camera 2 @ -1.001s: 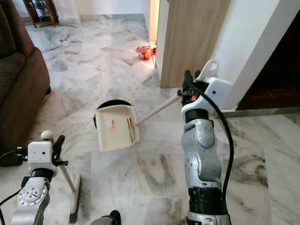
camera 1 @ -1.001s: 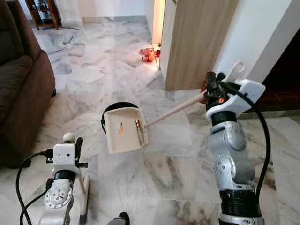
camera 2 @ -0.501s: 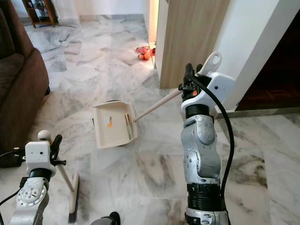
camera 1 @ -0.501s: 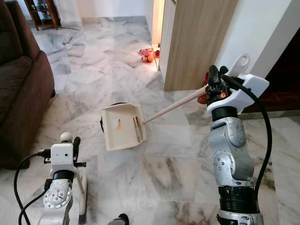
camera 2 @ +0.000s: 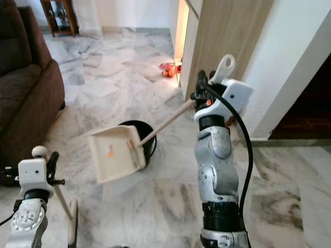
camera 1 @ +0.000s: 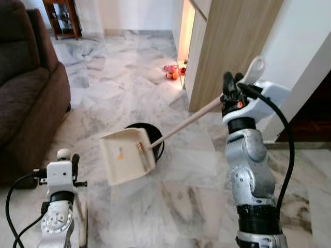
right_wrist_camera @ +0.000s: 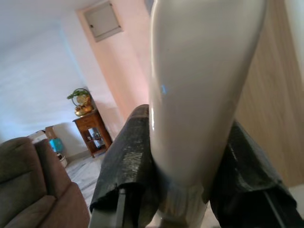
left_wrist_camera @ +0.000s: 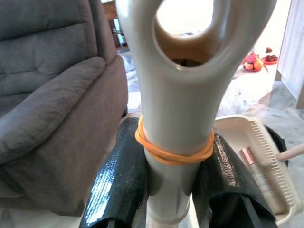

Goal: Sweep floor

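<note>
My right gripper (camera 1: pixel 230 97) is shut on the top of a long cream handle (camera 1: pixel 181 124), and the right wrist view shows that handle clamped between the black fingers (right_wrist_camera: pixel 128 161). The handle ends in a cream dustpan (camera 1: pixel 125 156), lifted and tilted beside a black bin (camera 1: pixel 155 142). A small orange scrap (camera 1: pixel 120 154) lies in the pan. Low on the left, my left gripper (left_wrist_camera: pixel 173 156) is shut on a cream broom handle (left_wrist_camera: pixel 178 104) that has an orange rubber band. The broom's head (camera 2: pixel 72 227) rests on the marble floor.
A brown sofa (camera 1: pixel 26 98) fills the left side. A wooden cabinet (camera 1: pixel 232 46) and a white wall stand behind my right arm. Red and orange items (camera 1: pixel 173 72) lie on the floor by the cabinet. A small wooden shelf (camera 1: pixel 62 18) stands at the far back.
The camera has shifted. The dustpan has swung left and tipped more steeply, so more of the black bin shows behind it. My left arm has stayed with the broom.
</note>
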### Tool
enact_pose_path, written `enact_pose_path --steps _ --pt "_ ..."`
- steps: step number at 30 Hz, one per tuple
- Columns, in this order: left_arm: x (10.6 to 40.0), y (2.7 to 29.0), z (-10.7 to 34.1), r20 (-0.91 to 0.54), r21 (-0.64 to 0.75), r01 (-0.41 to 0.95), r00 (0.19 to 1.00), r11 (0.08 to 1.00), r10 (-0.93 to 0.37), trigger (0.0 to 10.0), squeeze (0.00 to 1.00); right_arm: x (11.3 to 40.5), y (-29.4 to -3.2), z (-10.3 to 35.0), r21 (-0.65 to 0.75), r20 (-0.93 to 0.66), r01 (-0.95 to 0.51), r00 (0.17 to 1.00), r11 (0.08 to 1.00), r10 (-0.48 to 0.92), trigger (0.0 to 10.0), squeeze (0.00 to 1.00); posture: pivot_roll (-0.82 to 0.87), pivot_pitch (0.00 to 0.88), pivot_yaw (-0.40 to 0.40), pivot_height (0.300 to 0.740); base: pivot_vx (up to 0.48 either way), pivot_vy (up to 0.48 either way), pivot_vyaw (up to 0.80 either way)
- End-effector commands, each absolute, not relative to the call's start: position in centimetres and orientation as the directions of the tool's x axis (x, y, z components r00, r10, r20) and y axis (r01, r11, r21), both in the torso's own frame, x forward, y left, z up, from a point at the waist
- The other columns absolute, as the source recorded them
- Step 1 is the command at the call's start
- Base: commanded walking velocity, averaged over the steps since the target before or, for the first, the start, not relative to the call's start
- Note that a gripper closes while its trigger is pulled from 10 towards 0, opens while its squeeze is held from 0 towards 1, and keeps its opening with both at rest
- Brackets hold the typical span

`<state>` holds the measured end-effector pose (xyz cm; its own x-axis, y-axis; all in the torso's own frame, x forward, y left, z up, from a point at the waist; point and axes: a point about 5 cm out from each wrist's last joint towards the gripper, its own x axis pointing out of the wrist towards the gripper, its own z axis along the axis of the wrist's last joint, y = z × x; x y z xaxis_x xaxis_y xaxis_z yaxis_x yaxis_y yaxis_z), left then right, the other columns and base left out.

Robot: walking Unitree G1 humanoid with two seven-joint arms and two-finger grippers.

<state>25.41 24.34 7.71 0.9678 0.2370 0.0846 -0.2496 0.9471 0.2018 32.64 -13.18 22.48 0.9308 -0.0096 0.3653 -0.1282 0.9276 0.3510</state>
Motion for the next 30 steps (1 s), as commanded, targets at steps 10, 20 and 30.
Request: enact_pose_path --steps 10,20,30 --pt "25.81 24.07 8.68 0.127 0.197 -0.244 0.967 0.949 0.222 10.0 0.0 32.52 -13.4 24.0 0.35 0.427 -0.149 0.904 0.925 -0.016 10.0 0.0 0.15 0.033 -0.005 0.74 0.274 0.0 0.34" --pt "25.91 23.92 8.8 0.13 0.191 -0.244 0.966 0.951 0.221 10.0 0.0 32.65 -13.26 24.05 0.355 0.423 -0.159 0.906 0.921 -0.007 10.0 0.0 0.15 0.05 -0.009 0.74 0.276 0.0 0.13" --pt "25.94 23.99 8.9 0.132 0.187 -0.25 0.965 0.95 0.227 10.0 0.0 32.77 -12.91 24.08 0.361 0.42 -0.178 0.907 0.915 0.011 10.0 0.0 0.15 0.06 -0.01 0.74 0.275 0.0 0.0"
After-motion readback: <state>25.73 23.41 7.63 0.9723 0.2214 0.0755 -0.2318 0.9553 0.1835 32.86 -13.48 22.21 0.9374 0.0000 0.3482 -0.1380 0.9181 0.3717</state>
